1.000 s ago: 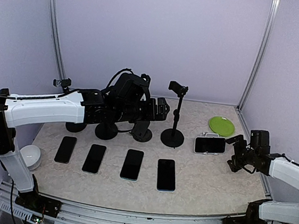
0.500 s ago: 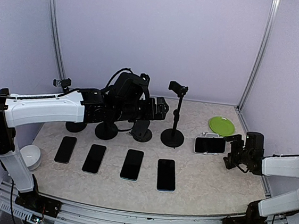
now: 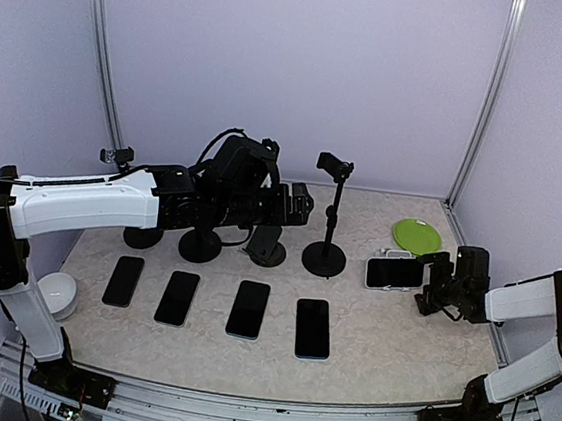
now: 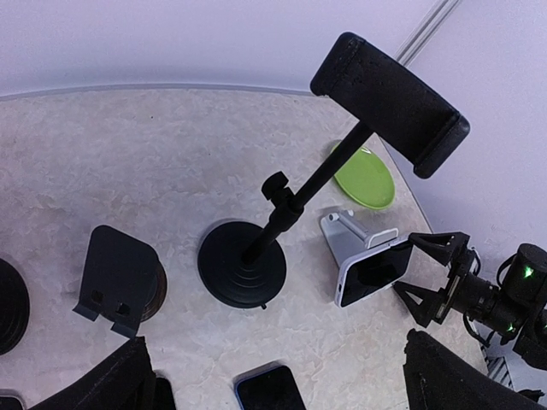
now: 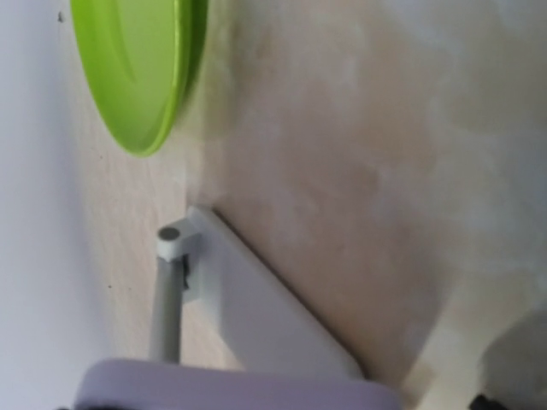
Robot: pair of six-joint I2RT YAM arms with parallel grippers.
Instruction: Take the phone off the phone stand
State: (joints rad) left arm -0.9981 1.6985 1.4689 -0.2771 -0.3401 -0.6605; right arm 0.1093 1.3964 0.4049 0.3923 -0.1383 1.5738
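Black glass phone (image 3: 394, 273) is resting sideways on a white stand (image 4: 346, 235) near the green plate (image 3: 417, 236).
Right gripper (image 3: 431, 284) is hovering beside it, jaws wide and empty; it looks light, rigid, slick, best pinched across its long edges.

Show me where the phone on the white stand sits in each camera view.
Top external: phone right of centre, just below the green plate.
Left wrist: lower right, dark screen showing.
Right wrist: only a pale edge along the bottom, likely the phone, under its white stand.
Shared landmark: the green plate, in all three.
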